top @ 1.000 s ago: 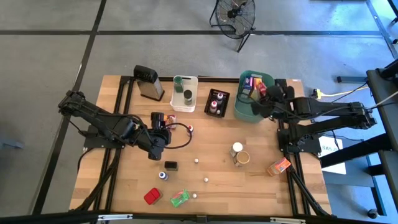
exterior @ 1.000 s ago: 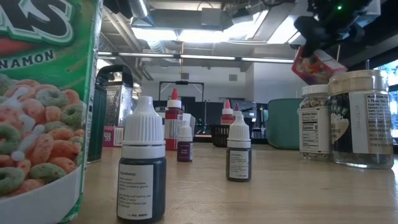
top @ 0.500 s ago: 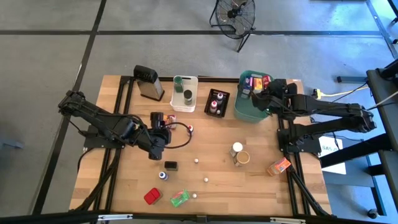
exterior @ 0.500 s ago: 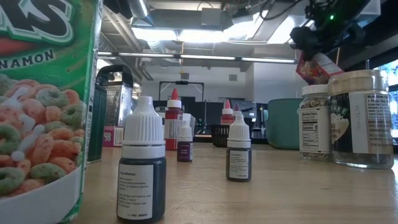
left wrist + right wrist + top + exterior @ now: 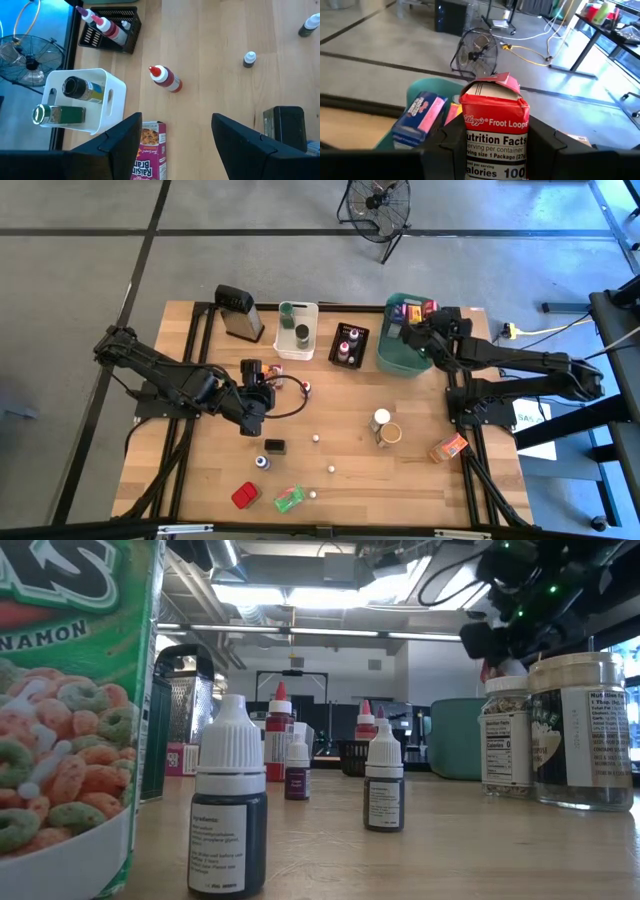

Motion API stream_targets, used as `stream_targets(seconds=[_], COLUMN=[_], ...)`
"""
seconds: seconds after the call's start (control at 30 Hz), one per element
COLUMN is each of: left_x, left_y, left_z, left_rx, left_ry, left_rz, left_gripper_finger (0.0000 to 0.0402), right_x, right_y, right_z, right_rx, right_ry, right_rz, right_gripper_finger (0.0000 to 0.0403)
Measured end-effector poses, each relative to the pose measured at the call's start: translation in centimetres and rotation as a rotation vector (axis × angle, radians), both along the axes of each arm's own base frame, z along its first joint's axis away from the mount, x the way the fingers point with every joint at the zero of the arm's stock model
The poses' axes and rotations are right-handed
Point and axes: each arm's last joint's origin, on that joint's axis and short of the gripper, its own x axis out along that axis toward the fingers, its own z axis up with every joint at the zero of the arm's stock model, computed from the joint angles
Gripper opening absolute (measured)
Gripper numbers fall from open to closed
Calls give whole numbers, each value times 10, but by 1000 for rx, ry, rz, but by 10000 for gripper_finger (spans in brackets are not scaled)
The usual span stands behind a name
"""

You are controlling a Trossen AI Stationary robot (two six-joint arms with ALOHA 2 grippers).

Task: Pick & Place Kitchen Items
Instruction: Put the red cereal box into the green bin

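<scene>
Right hand (image 5: 495,150) pinching red cereal box (image 5: 495,135) over teal bin (image 5: 402,350), left hand (image 5: 175,145) spread

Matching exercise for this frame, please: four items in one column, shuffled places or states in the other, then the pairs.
Items:
1. Froot Loops box
2. Raisin Bran box
3. red-capped bottle
4. two jars

Places:
A. standing on bare wood
B. inside the white bin
C. gripped by the right end effector over the teal bin
D. between the left end effector's open fingers

Pairs: 1-C, 2-D, 3-A, 4-B

Desk (image 5: 400,480), far edge, left to right: grater (image 5: 238,313), bin (image 5: 297,330) holding jars, basket (image 5: 348,345) of bottles, tub (image 5: 398,358).
</scene>
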Motion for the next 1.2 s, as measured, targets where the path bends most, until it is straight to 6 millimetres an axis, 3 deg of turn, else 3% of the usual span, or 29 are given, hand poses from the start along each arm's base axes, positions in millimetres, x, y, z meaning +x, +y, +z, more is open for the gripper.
stream_targets(seconds=[0.63, 1.2], left_x=[0, 0], left_y=[0, 0], left_z=[0, 0], left_rx=[1, 2], left_ry=[0, 0], left_rz=[1, 1], left_gripper_finger=[235, 237], right_x=[-6, -9], right_y=[-18, -33], right_z=[-26, -26], right_rx=[4, 64], right_ry=[-52, -70], right_rz=[-44, -12], right_gripper_finger=[147, 209])
